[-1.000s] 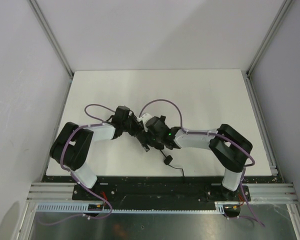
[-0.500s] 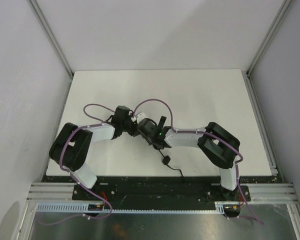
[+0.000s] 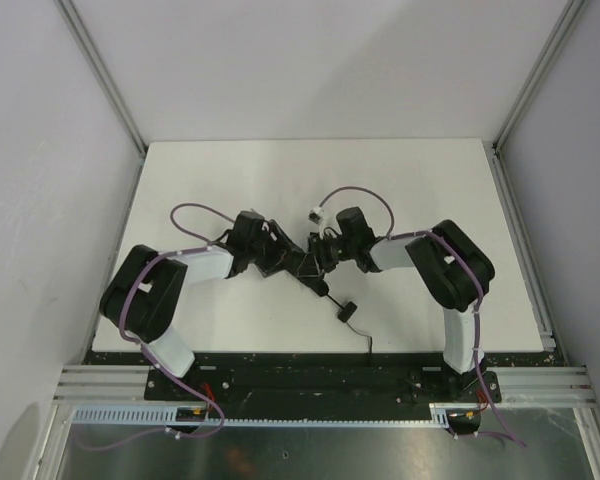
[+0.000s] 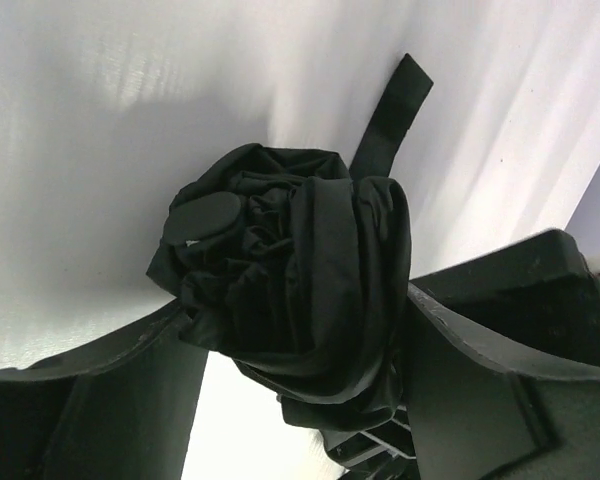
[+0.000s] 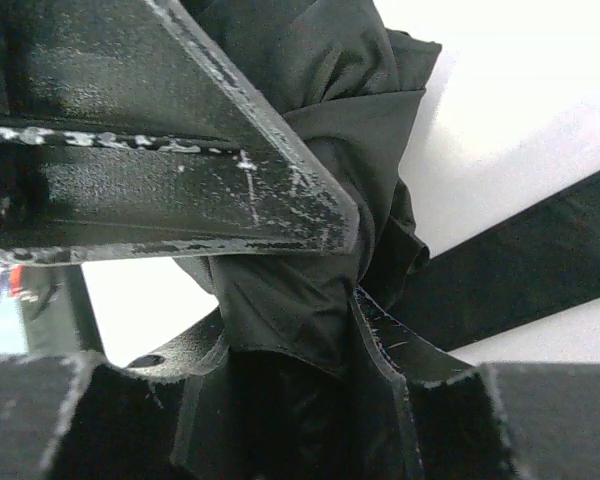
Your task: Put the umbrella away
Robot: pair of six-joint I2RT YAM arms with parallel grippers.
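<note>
With the umbrella (image 4: 300, 280) lying mid-table (image 3: 230, 190) between the arms, the right gripper (image 5: 355, 272) pinches only a fold of fabric, and whether the left gripper (image 3: 270, 258) flanking the roll is squeezing it cannot be told, so the loose canopy may well unfurl and free the closure tab (image 4: 395, 110).

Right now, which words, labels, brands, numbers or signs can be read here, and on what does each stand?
None can be read.
The umbrella is plain black cloth, its strap has no print, the table has no writing.
A small white part near the right arm is too small to tell.
</note>
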